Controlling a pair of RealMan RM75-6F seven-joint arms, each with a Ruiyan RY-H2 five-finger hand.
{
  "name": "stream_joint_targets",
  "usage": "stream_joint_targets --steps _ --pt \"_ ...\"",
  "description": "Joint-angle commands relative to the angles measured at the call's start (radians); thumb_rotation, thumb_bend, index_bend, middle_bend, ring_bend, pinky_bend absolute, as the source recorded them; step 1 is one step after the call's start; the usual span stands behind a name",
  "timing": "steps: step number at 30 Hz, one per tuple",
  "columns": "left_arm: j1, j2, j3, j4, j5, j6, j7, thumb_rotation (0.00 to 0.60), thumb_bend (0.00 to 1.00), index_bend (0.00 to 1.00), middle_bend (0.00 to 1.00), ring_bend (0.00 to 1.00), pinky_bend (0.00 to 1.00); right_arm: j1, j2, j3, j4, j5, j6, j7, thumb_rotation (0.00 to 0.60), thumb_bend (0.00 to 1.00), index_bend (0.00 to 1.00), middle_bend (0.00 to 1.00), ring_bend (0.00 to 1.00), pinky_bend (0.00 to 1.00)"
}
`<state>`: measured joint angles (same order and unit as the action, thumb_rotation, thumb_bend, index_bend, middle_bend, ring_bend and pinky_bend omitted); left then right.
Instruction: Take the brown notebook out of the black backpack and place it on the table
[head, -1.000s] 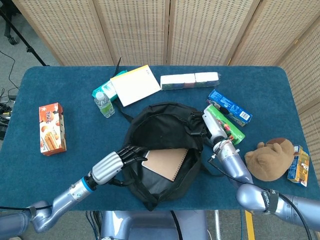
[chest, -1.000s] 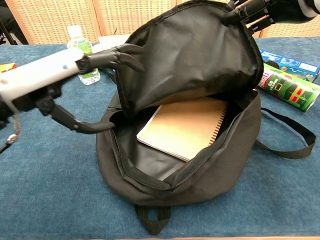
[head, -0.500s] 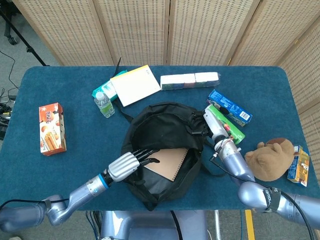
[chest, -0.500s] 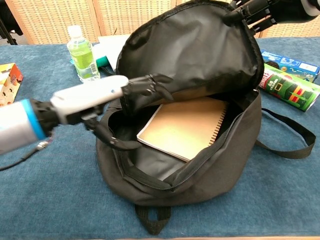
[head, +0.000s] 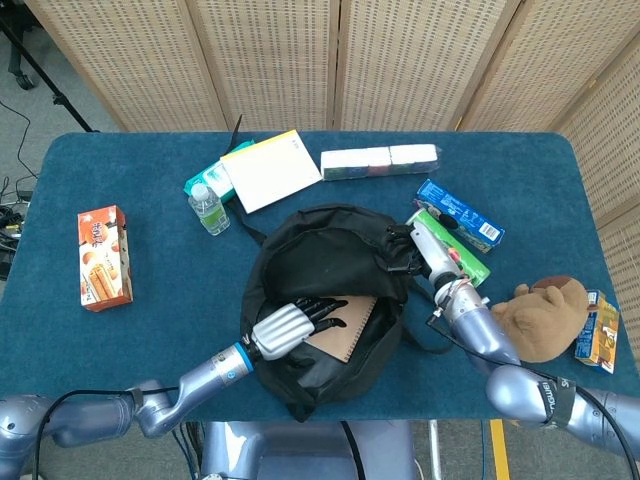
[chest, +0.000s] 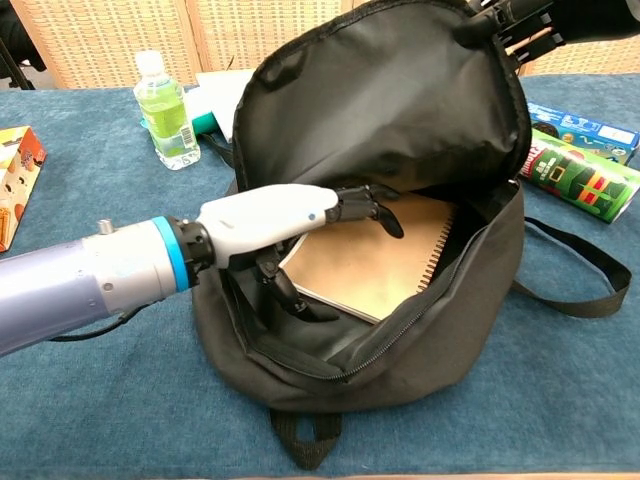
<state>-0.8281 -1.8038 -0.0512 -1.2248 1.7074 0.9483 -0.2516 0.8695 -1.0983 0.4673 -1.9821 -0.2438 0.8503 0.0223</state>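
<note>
- A snack box (head: 103, 257) is lying near the desk's (head: 90, 160) left edge, and a bottle (head: 208, 211) and a pad (head: 271, 169) are lying toward the far edge, left of centre; none of these is being touched.
- The left hand (chest: 290, 225) is being reached into the mouth of the backpack (head: 320, 255), which is lying open near the desk's front edge, about midway along it.
- The hand's fingers (chest: 375, 205) are being held fairly wide over the notebook (chest: 375, 255), with the thumb lower down by its left edge; nothing is being gripped, and whether the cover is being touched cannot be told.
- The notebook is lying flat inside the backpack on the black lining, its spiral binding along the right side.
- It is being judged light and fairly stiff, with a smooth card cover that may slip; the spiral side looks awkward to hold. A pinch on the free left edge or near corner, thumb beneath and fingers above, is being judged the best hold.
- The backpack is soft, so its lip may be dragged along as the notebook is drawn out.
- The right hand (chest: 515, 25) is holding the flap up at its top rim, keeping the mouth open.
- A tube (chest: 585, 180) and a blue box (chest: 580, 128) are lying just right of the backpack, and a plush toy (head: 540, 315) is lying near the desk's right edge.
</note>
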Motion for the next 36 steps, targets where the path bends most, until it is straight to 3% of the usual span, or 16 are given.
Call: stream_joint_targets --steps 1,11,18,23,36 --pt "-0.006 -0.002 0.011 0.003 -0.001 0.001 0.001 0.600 0.21 0.22 0.01 0.07 0.13 0.002 0.006 0.000 0.008 0.001 -0.004 0.012 0.600 0.72 0.69 0.66 0.42 0.42" --pt "-0.011 -0.049 0.037 0.054 0.000 0.022 0.049 0.600 0.21 0.22 0.01 0.07 0.13 0.005 0.014 -0.002 0.025 -0.007 0.006 0.039 0.600 0.72 0.69 0.66 0.42 0.42" --pt "-0.034 -0.127 0.010 0.125 -0.036 0.000 0.108 0.600 0.21 0.22 0.01 0.07 0.13 0.002 0.023 -0.012 0.024 -0.008 -0.004 0.056 0.600 0.72 0.69 0.66 0.42 0.42" --pt "-0.067 -0.136 -0.024 0.118 -0.064 -0.031 0.123 0.600 0.21 0.22 0.01 0.07 0.13 0.003 0.029 -0.016 0.026 -0.009 -0.008 0.063 0.600 0.72 0.69 0.66 0.42 0.42" --pt "-0.091 -0.188 -0.025 0.164 -0.101 -0.052 0.138 0.600 0.21 0.22 0.01 0.07 0.13 -0.003 0.064 -0.015 0.018 -0.013 -0.012 0.089 0.600 0.72 0.69 0.66 0.42 0.42"
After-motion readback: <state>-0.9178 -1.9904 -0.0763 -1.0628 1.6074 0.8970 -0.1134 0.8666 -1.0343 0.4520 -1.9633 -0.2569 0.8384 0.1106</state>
